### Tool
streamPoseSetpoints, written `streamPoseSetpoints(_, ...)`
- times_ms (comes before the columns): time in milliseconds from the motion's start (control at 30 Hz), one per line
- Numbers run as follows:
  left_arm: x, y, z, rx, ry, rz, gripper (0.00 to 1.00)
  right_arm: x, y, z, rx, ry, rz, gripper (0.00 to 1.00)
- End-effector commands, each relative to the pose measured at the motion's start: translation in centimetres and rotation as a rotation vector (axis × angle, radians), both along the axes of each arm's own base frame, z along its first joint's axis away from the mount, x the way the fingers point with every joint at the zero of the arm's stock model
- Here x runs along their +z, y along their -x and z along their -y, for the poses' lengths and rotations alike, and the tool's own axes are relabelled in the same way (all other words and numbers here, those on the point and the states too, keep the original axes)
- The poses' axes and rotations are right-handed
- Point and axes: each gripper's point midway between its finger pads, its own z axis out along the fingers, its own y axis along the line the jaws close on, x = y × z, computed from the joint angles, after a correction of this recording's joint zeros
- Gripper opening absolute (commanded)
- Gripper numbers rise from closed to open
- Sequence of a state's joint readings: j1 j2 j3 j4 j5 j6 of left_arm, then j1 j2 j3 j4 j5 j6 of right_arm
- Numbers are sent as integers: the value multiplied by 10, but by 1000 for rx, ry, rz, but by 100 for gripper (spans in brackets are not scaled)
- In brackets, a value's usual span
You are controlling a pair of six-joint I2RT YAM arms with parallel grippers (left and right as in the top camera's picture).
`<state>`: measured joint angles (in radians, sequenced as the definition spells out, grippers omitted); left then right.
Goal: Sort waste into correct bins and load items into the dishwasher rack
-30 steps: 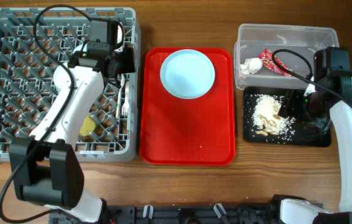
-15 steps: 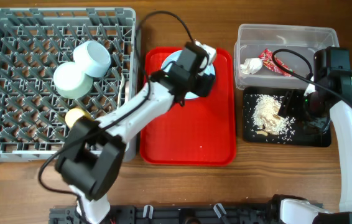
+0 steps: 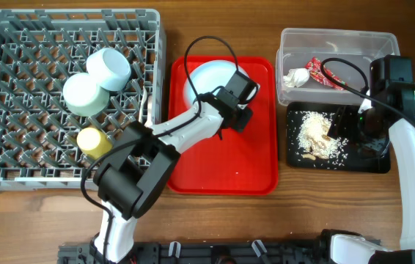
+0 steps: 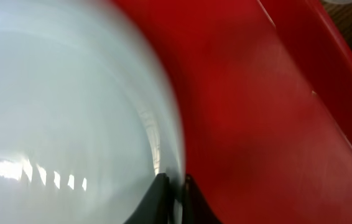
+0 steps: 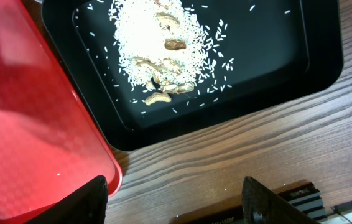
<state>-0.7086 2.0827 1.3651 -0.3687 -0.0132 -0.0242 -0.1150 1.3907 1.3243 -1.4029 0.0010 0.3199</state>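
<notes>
A white round plate [image 3: 206, 82] lies on the flat red serving tray [image 3: 222, 161]. My left gripper [image 3: 235, 114] is shut on the plate's right rim. In the left wrist view the rim of the plate [image 4: 70, 93] sits between the two fingers [image 4: 175, 190]. My right gripper [image 3: 350, 123] hangs open and empty over the black tray [image 3: 376, 163], which holds beige food scraps [image 3: 316, 134]. In the right wrist view the open fingers [image 5: 176, 199] are above the wood beside the black tray [image 5: 275, 62] and the scraps [image 5: 160, 37]. The clear tub [image 3: 336, 38] holds the red-and-white wrapper [image 3: 323, 73] and the white napkin [image 3: 295, 76].
The grey dishwasher rack [image 3: 17, 169] at left holds a light blue bowl [image 3: 108, 67], a pale green bowl [image 3: 84, 95] and a yellow cup [image 3: 92, 141]. White cutlery [image 3: 147, 110] stands at its right edge. The red tray's corner [image 5: 27, 124] shows left of the black tray.
My left arm has swung from the rack over to the red tray and now grips the plate's right rim. The bowls and cup in the rack are uncovered. The right arm has not moved.
</notes>
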Motion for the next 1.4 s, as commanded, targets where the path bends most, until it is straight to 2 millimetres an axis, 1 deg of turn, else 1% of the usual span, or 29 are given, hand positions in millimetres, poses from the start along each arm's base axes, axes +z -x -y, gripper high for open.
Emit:
streamPoseSetpoints(0, -5, 10, 3, -10, -37, 0, 4, 7, -2, 1, 1, 1, 19, 70)
streamPoseSetpoints(67, 11, 9, 7, -13, -14, 25, 4, 7, -2, 1, 2, 1, 19, 69)
streamPoseSetpoints(100, 30, 6, 9, -12, 12, 53, 4, 7, -2, 1, 2, 2, 19, 69)
streamPoseSetpoints(167, 79, 4, 11, -7, 78, 123, 4, 7, -2, 1, 2, 2, 20, 69)
streamPoseSetpoints(233, 129, 3, 4, 5, 140, 193, 4, 7, -2, 1, 2, 1, 20, 69)
streamPoseSetpoints(267, 160, 1, -8, 33, 179, 233, 4, 7, -2, 1, 2, 2, 20, 70)
streamPoseSetpoints(333, 201, -6, -35, 109, 248, 278, 4, 7, -2, 1, 2, 2, 21, 69)
streamPoseSetpoints(400, 237, -13, -63, 146, 353, 293, 4, 7, -2, 1, 2, 2, 21, 69)
streamPoseSetpoints(433, 254, -19, -83, 169, 432, 282, 4, 7, -2, 1, 2, 2, 21, 69)
streamPoseSetpoints(467, 261, -23, -97, 195, 489, 258, 4, 7, -2, 1, 2, 2, 21, 69)
streamPoseSetpoints(500, 265, -28, -113, 209, 553, 222, 4, 7, -2, 1, 2, 2, 21, 69)
streamPoseSetpoints(533, 267, -34, -135, 241, 659, 145, 4, 7, -2, 1, 1, 2, 21, 69)
streamPoseSetpoints(633, 264, -40, -164, 235, 796, 39, 4, 7, -2, 1, 1, 2, 21, 69)
streamPoseSetpoints(733, 246, -51, -189, 291, 850, -38, 4, 7, -2, 1, 1, 2, 21, 69)
streamPoseSetpoints(833, 227, -53, -189, 274, 912, -138, 4, 7, -2, 1, 1, 1, 21, 69)
streamPoseSetpoints(900, 216, -57, -190, 290, 905, -159, 4, 7, -2, 1, 1, 2, 21, 69)
streamPoseSetpoints(933, 206, -64, -197, 336, 864, -143, 4, 7, -2, 1, 1, 1, 21, 69)
streamPoseSetpoints(967, 192, -72, -210, 417, 784, -110, 4, 7, -2, 1, 1, 2, 21, 69)
streamPoseSetpoints(1000, 182, -77, -223, 488, 713, -84, 34, 7, -2, 1, 2, 2, 22, 69)
streamPoseSetpoints(1033, 177, -79, -230, 522, 678, -71, 41, 7, -3, 1, 1, 2, 26, 69)
streamPoseSetpoints(1067, 178, -79, -234, 532, 673, -64, 56, 7, -5, 1, 5, 3, 34, 70)
streamPoseSetpoints(1133, 188, -78, -240, 538, 673, -32, 90, 10, -20, -12, 109, -61, 99, 76)
streamPoseSetpoints(1167, 196, -78, -246, 556, 655, 2, 100, 13, -31, -20, 160, -102, 153, 79)
streamPoseSetpoints(1200, 203, -77, -252, 574, 633, 36, 100, 17, -42, -26, 197, -130, 206, 84)
streamPoseSetpoints(1233, 218, -70, -262, 590, 581, 97, 100, 26, -60, -37, 264, -155, 300, 89)
streamPoseSetpoints(1267, 224, -62, -276, 652, 516, 134, 100, 34, -76, -46, 321, -156, 381, 91)
streamPoseSetpoints(1300, 226, -51, -292, 725, 442, 151, 100, 47, -97, -63, 421, -149, 489, 93)
streamPoseSetpoints(1333, 220, -36, -307, 811, 363, 132, 100, 56, -109, -74, 472, -136, 551, 94)
streamPoseSetpoints(1367, 207, -15, -323, 908, 267, 77, 100, 66, -122, -89, 526, -124, 624, 95)
